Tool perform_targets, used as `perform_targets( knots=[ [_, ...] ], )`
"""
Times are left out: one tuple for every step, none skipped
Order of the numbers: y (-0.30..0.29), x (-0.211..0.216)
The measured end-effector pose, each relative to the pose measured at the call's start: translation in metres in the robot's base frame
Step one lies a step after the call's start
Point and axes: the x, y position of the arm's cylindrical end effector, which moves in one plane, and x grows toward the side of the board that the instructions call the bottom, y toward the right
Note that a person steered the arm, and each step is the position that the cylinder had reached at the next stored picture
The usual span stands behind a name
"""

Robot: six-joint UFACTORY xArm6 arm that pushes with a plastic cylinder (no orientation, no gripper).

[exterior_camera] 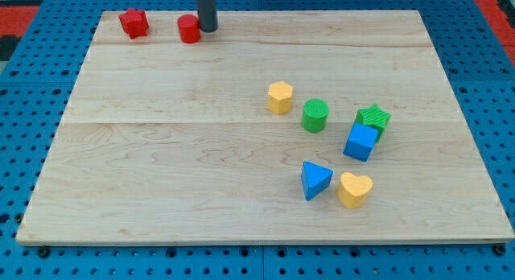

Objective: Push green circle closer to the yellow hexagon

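Camera view, wooden board (161,151):
- Tip (208,29): top edge, just right of red cylinder (189,29). Plain rod (no claw to spread or pinch).
- Green circle (315,116): just right of yellow hexagon (279,96), apart.
- Also: red star-like block (133,23), green star (373,118), blue cube (360,142), blue triangle (315,180), yellow heart (355,189).

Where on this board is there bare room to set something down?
Free: the view's left and bottom-left, below the red blocks and my tip. Crowded: right of centre, yellow hexagon, green circle, green star, blue cube.
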Motion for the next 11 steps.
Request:
perform_targets(
  knots=[
    [-0.028, -0.002],
    [-0.051, -0.002],
    [-0.056, -0.002],
    [0.016, 0.007],
    [0.083, 0.046],
    [0.131, 0.085],
    [0.176, 0.116],
    [0.222, 0.137],
    [0.226, 0.154],
    [0.193, 0.164],
    [0.160, 0.170]
  ],
)
